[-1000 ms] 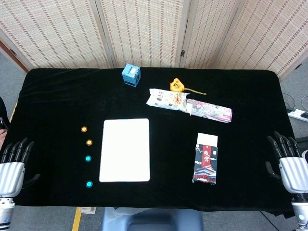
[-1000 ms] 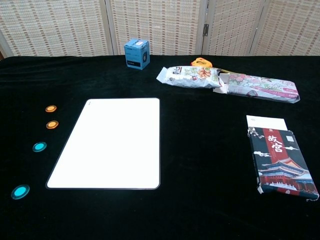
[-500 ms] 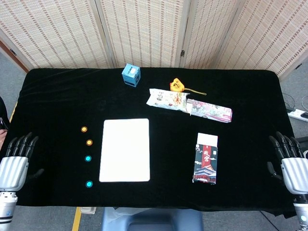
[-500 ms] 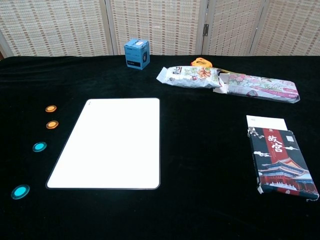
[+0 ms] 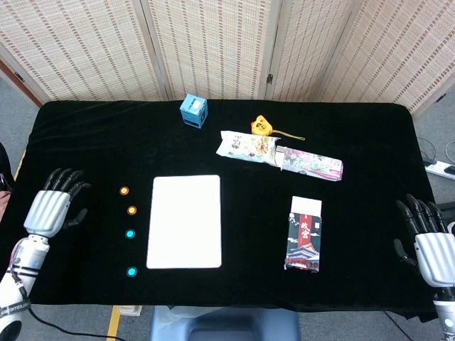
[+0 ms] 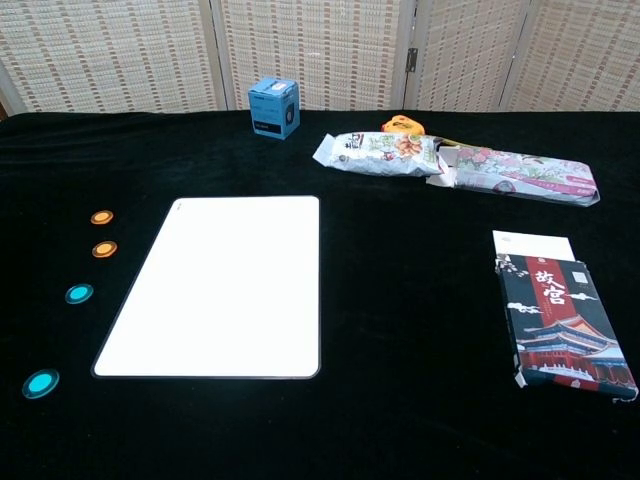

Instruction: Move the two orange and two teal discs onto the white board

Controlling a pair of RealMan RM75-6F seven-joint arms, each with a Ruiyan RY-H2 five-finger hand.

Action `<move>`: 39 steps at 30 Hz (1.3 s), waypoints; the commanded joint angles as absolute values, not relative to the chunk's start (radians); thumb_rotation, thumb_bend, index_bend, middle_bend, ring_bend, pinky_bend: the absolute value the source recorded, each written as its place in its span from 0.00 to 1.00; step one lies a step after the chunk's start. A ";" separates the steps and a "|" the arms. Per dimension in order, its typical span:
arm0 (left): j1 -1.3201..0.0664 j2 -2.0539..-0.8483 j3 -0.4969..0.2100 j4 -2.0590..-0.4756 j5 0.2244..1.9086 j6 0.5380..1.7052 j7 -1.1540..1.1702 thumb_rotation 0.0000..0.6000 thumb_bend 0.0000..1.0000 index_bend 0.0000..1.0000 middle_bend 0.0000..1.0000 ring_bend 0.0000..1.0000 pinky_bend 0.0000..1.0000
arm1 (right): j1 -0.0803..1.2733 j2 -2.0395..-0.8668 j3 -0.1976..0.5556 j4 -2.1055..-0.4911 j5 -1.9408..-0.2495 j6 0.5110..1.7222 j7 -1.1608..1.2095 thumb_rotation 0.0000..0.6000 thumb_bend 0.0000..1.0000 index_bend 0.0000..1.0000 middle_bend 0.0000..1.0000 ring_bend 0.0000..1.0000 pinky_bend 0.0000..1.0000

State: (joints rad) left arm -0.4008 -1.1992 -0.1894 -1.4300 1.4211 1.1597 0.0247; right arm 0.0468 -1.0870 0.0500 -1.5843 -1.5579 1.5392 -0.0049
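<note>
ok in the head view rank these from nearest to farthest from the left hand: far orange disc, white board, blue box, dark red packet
From the left hand, in the head view:
1. Far orange disc, just to its right, top of the disc column.
2. White board, beyond the discs, mid-table.
3. Blue box, toward the table's far edge.
4. Dark red packet, on the right half, well past the board.

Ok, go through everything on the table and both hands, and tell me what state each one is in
orange discs: both on the cloth, off the board
teal discs: both on the cloth, off the board
white board: flat, bare
left hand: empty, fingers apart
right hand: empty, fingers apart
blue box: upright
snack packet: lying flat
red and black box: lying flat
</note>
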 commanded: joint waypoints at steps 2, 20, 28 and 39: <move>-0.489 -1.269 -0.216 -1.336 1.366 1.058 0.025 1.00 0.42 0.38 0.17 0.10 0.00 | 0.046 -1.083 0.050 -1.588 -1.557 1.538 -0.005 1.00 0.48 0.00 0.00 0.00 0.00; -0.658 -1.472 -0.212 -1.031 1.225 0.815 0.068 1.00 0.40 0.42 0.10 0.00 0.00 | 0.058 -1.072 0.051 -1.603 -1.552 1.515 -0.008 1.00 0.48 0.00 0.00 0.00 0.00; -0.689 -1.526 -0.205 -0.959 1.184 0.763 0.088 1.00 0.34 0.42 0.10 0.00 0.00 | 0.060 -1.070 0.052 -1.609 -1.549 1.512 -0.014 1.00 0.47 0.00 0.00 0.00 0.00; -0.725 -1.576 -0.199 -0.896 1.139 0.707 0.126 1.00 0.34 0.43 0.10 0.00 0.00 | 0.060 -1.070 0.053 -1.614 -1.544 1.510 -0.016 1.00 0.48 0.00 0.00 0.00 0.00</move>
